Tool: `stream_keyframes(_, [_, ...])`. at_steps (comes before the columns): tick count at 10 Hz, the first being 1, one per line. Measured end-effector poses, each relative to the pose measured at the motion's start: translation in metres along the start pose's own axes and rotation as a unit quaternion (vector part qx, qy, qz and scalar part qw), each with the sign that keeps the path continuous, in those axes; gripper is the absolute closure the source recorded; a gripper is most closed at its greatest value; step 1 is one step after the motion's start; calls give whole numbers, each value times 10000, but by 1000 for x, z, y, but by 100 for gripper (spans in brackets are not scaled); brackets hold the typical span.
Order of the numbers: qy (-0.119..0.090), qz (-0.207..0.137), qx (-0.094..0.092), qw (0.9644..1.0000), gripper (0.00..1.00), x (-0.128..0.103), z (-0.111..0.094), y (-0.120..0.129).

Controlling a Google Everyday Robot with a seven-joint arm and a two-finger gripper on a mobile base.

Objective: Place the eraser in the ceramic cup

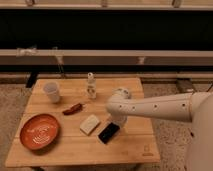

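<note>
The eraser (108, 133), a thin flat black slab, lies on the wooden table (75, 150) near the middle front. The ceramic cup (52, 92), small and white, stands upright at the table's far left. My gripper (117, 120) is at the end of the white arm, low over the table just above and behind the eraser's far end. The arm's end hides most of it.
A cream-white block (90, 124) lies just left of the eraser. A reddish-brown sausage-like item (73, 108) lies behind it. An orange round plate (39, 132) sits at the front left. A small clear bottle (91, 85) stands at the back centre. Gravel floor surrounds the table.
</note>
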Motion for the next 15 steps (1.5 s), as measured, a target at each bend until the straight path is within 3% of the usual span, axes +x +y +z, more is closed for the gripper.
stream_keyframes(7, [-287, -58, -156, 9994, 22, 1, 17, -6])
stream_keyframes(9, [-341, -52, -160, 9993, 36, 1, 19, -4])
stream_keyframes(10, [-359, -37, -161, 9992, 50, 1, 19, -2])
stream_keyframes(15, [-369, -36, -89, 9993, 95, 2, 8, -1])
